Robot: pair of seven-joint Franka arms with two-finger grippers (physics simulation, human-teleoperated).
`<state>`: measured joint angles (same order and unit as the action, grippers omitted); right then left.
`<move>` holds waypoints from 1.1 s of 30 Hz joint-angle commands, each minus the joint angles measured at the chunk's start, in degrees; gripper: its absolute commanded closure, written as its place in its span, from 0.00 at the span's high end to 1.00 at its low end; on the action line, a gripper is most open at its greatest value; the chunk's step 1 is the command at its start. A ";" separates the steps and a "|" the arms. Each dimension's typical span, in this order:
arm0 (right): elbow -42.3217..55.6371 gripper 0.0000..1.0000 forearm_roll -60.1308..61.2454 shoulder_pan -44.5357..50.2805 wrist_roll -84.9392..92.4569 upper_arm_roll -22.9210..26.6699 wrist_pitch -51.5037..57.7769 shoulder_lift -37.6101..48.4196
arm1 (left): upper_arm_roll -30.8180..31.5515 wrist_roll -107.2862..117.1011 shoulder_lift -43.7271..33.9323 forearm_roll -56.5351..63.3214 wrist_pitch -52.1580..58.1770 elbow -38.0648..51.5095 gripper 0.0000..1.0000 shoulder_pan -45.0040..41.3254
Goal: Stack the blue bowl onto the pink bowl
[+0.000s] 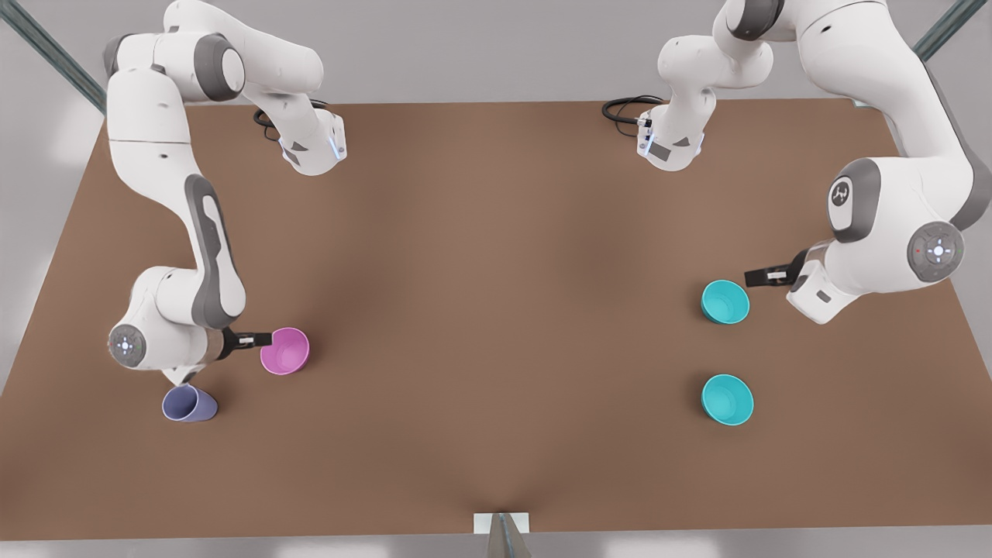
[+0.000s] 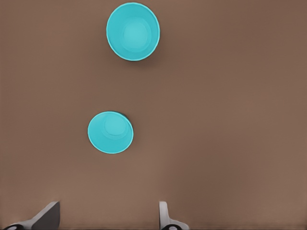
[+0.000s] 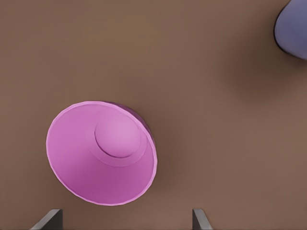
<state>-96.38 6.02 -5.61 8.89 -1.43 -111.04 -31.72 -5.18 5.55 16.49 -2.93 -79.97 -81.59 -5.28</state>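
Observation:
Two alike turquoise blue bowls stand upright on the table at the front view's right, one [image 1: 725, 301] farther back and one [image 1: 727, 399] nearer the front edge. My left gripper [image 1: 763, 277] hovers open beside the rear one, holding nothing. From the left wrist both bowls [image 2: 110, 132] [image 2: 133, 31] lie ahead of the open left gripper [image 2: 106, 220]. The pink bowl [image 1: 285, 350] sits at the front view's left, with my right gripper [image 1: 260, 339] open just beside its rim. Seen from the right wrist, the pink bowl [image 3: 101, 152] lies just ahead of the open right gripper [image 3: 124, 223].
A periwinkle cup [image 1: 188, 404] stands near the right arm's wrist, close to the pink bowl, and its edge shows as the cup [image 3: 292, 28] from the right wrist. The brown table [image 1: 496, 310] stretches wide between the two groups.

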 commanded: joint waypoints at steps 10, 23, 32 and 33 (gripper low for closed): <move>-3.29 1.00 0.48 0.33 -2.91 0.02 -11.39 -2.47 | -0.01 0.43 0.56 0.21 2.63 0.03 1.00 0.09; -2.76 0.77 0.39 0.42 -4.67 0.02 -10.42 -5.99 | -0.01 0.43 0.39 0.56 3.95 0.11 1.00 0.00; -1.88 0.21 0.39 0.51 -3.97 -0.06 -9.45 -5.90 | -0.09 0.51 0.47 0.64 4.21 0.20 1.00 0.00; -1.09 0.21 0.39 0.60 -4.23 -0.15 -9.28 -5.90 | -0.09 0.52 0.47 0.56 4.30 0.55 1.00 0.00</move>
<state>-97.52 6.81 -5.06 5.83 -1.60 -120.80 -37.67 -5.26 5.93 17.03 -2.34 -75.98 -81.08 -5.22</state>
